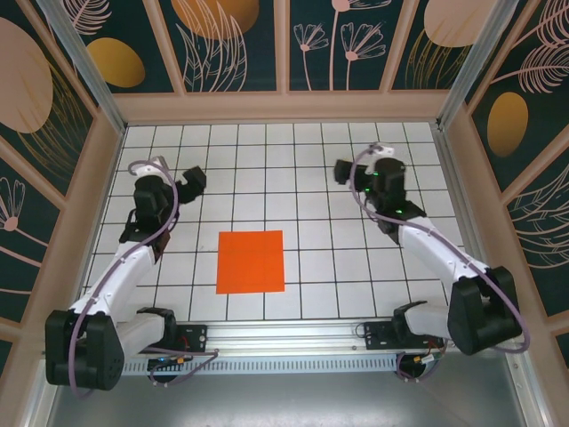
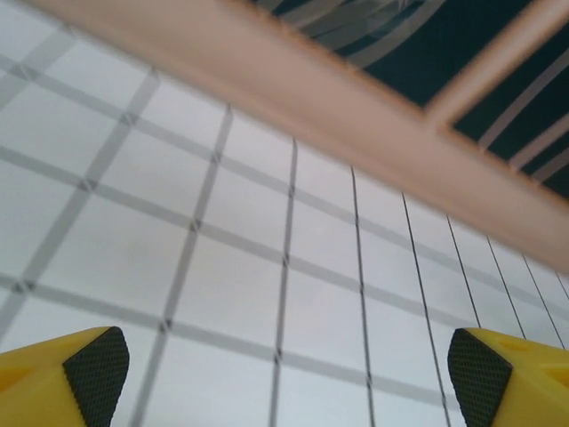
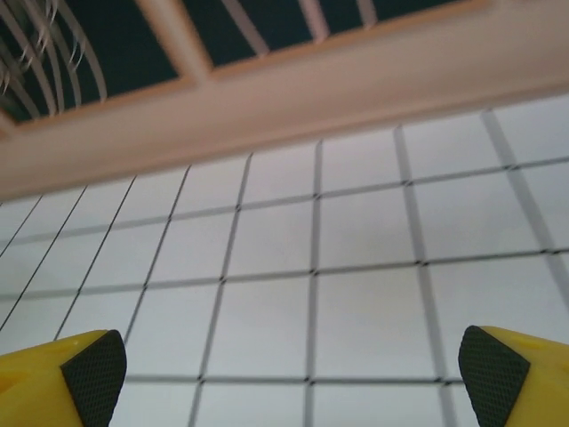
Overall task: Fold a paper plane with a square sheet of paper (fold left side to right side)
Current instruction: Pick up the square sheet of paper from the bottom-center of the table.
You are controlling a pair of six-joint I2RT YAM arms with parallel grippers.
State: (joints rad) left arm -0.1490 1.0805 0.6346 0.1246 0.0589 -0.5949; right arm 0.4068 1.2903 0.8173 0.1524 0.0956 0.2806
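The square sheet of paper (image 1: 250, 261), bright orange, lies flat and unfolded on the white grid table (image 1: 311, 142), near the front centre. There is no paper plane yet. My left gripper (image 1: 171, 173) hovers behind and to the left of the sheet, well apart from it, open and empty. In the left wrist view its yellow fingers with black pads (image 2: 96, 374) stand wide over bare tiles. My right gripper (image 1: 364, 167) is behind and to the right of the sheet, also open and empty. Its pads (image 3: 93, 375) frame bare grid.
Wooden-framed walls with leaf-patterned panels (image 1: 284, 40) close the table on three sides. The back wall's beam (image 2: 356, 116) crosses the left wrist view, and the same beam (image 3: 293, 107) crosses the right wrist view. The arm bases sit on a metal rail (image 1: 293, 342) at the near edge.
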